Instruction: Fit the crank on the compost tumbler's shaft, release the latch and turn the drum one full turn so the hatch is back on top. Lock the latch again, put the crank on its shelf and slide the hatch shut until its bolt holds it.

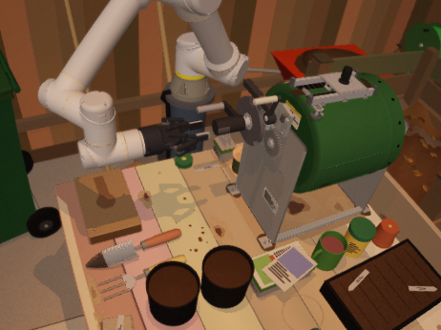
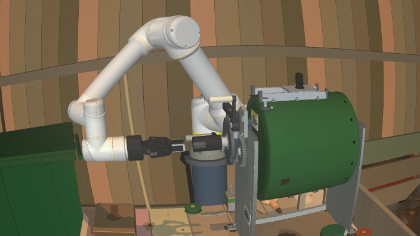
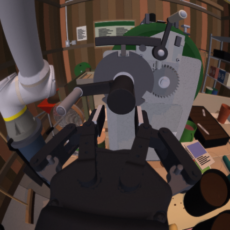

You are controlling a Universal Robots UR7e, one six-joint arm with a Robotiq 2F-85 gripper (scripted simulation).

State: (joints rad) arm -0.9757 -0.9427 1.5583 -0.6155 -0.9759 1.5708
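Observation:
On the right of the bench stands the green compost tumbler [image 1: 351, 131] [image 2: 304, 144]. Its sliding hatch [image 1: 334, 85] [image 2: 290, 91] is on top, with a black knob. The dark crank [image 1: 229, 125] [image 2: 207, 142] [image 3: 120, 93] sits on the shaft at the drum's left end, and its pale handle [image 1: 210, 107] [image 3: 69, 101] points sideways. The latch lever [image 1: 266, 101] [image 2: 222, 99] [image 3: 171, 22] stands above the notched disc and gear. My gripper [image 1: 200, 131] [image 2: 179, 147] [image 3: 119, 116] is just left of the crank hub, apart from it, open and empty.
Behind the work are a plank wall and the arm's blue pedestal [image 2: 208, 181]. On the bench lie a wooden shelf block [image 1: 107, 202], a trowel [image 1: 131, 248], a fork, two dark soil pots [image 1: 226, 274], seed packets, a green mug [image 1: 329, 249], jars and a seed tray [image 1: 386, 286].

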